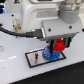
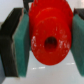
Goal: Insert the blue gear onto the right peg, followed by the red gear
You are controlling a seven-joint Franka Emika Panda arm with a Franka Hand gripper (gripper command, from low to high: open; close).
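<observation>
Below your gripper (image 1: pixel 59 44) in the exterior view, the blue gear (image 1: pixel 49 53) sits on the grey plate (image 1: pixel 34 59), while up close the wrist view shows your teal pads (image 2: pixel 22 45) clamped on the red gear (image 2: pixel 50 35).

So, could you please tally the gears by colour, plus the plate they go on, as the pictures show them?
Blue gear: 1, on the plate.
Red gear: 1, between the gripper pads.
Grey plate: 1.
Total: 3 things.
</observation>
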